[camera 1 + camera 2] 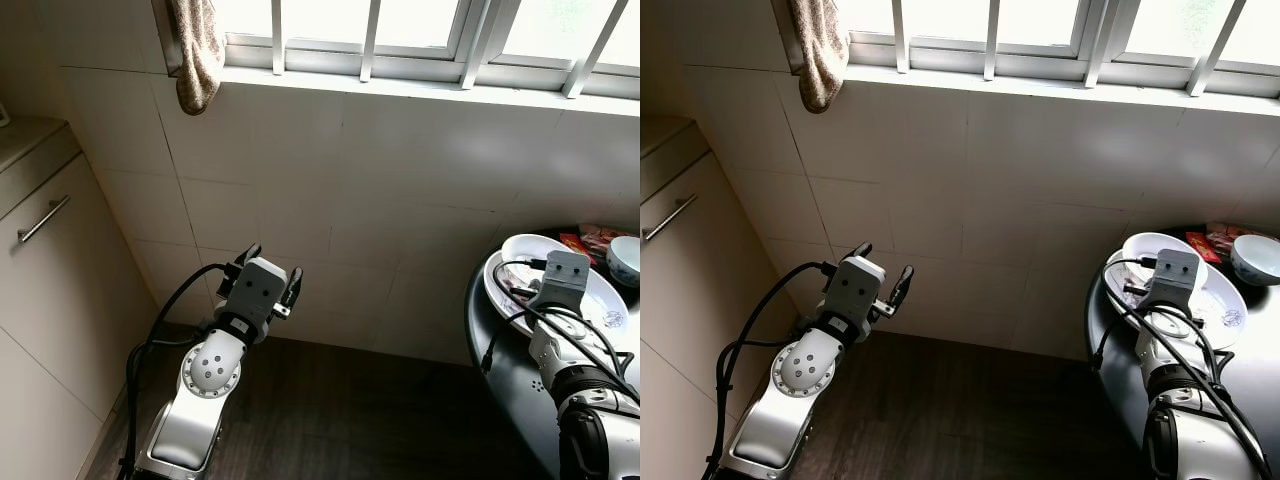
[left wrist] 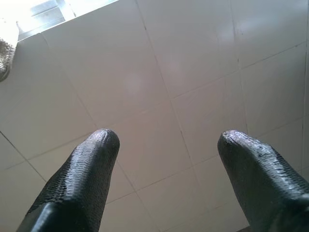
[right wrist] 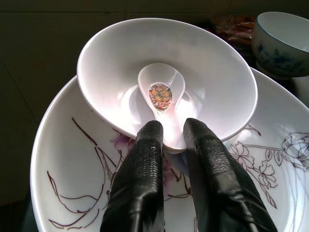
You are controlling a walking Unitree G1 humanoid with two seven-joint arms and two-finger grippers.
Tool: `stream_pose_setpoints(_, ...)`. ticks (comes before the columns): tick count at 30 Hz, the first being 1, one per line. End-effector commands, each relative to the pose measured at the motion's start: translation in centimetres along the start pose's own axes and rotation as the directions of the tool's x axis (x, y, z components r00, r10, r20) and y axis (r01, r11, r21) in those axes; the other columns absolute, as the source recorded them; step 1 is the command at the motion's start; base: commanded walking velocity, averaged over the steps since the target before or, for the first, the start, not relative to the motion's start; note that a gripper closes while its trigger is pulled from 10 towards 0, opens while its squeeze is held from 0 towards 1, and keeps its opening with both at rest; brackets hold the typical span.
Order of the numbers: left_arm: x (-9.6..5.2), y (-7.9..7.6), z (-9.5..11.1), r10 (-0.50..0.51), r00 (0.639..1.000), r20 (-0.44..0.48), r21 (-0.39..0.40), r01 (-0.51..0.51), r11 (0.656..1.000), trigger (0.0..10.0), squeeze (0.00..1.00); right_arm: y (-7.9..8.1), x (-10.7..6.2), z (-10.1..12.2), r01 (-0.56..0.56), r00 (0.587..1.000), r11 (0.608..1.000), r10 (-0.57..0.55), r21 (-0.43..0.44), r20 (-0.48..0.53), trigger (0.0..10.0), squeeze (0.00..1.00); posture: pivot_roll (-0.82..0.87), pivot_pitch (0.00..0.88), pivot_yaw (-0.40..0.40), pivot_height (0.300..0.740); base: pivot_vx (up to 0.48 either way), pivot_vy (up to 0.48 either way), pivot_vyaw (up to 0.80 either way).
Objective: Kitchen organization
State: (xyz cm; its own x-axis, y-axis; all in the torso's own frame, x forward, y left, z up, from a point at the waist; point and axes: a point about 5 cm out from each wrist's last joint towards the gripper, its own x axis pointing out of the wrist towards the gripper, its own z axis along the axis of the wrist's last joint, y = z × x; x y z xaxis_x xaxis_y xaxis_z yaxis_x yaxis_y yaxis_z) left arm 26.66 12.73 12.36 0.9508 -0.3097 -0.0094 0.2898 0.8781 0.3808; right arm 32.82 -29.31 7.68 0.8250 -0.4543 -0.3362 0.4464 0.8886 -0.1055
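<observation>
Right wrist view shows the right hand (image 3: 169, 137) with its two black fingers (image 3: 140, 179) drawn close together around the handle of a white ceramic spoon (image 3: 161, 96). The spoon's scoop, marked with a small coloured design, lies inside a white bowl (image 3: 212, 72). That bowl sits tilted on a large white plate (image 3: 72, 164) painted with thin branches and flowers. A blue-patterned bowl (image 3: 282, 43) stands just beside the plate, and a red packet (image 1: 580, 243) lies near it on the dark round tabletop (image 1: 500, 370). In the left eye view the left hand (image 1: 270, 268) hangs apart over the dark floor (image 1: 370, 410), fingers spread wide and holding nothing, pointed at the white tiled wall (image 1: 400, 180) below a barred window (image 1: 420, 30). A cloth (image 1: 197, 50) hangs at the sill, and a cabinet (image 1: 50, 260) stands on the robot's left.
</observation>
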Motion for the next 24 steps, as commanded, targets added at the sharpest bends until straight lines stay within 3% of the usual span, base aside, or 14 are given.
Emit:
stream_pose_setpoints(1,0.0,0.1,0.2,0.005,1.0,0.001,0.007,-0.005,1.0,10.0,0.0,-0.5,0.2,0.6,0.025,1.0,0.999,-0.025,0.022,0.001,0.0,0.0,0.12,0.0,-0.064,0.74,0.0,0.0,0.0)
stream_pose_setpoints(11,0.0,0.1,0.1,0.005,1.0,0.0,0.008,-0.005,1.0,10.0,0.0,-0.3,0.2,1.3,0.032,0.998,0.999,-0.032,0.01,0.046,0.0,0.0,0.12,0.0,-0.065,0.74,0.0,0.0,0.0)
stream_pose_setpoints(14,0.0,0.2,0.1,0.007,1.0,0.0,0.008,-0.007,1.0,10.0,0.0,0.4,0.0,2.7,0.037,0.988,0.998,-0.029,-0.053,0.149,0.0,0.0,0.12,0.0,-0.065,0.74,0.0,0.0,0.0)
stream_pose_setpoints(15,0.0,0.2,0.2,0.006,1.0,0.0,0.008,-0.006,1.0,10.0,0.0,1.1,-0.2,3.8,0.035,0.974,0.995,-0.013,-0.09,0.228,0.0,0.0,0.12,0.0,-0.065,0.74,0.0,0.0,0.0)
stream_pose_setpoints(24,0.0,0.1,0.1,0.008,1.0,-0.001,0.007,-0.008,1.0,10.0,0.0,3.5,-1.5,5.8,0.029,0.916,0.987,0.037,-0.157,0.399,0.0,0.0,0.12,0.0,-0.067,0.74,0.0,0.0,0.0)
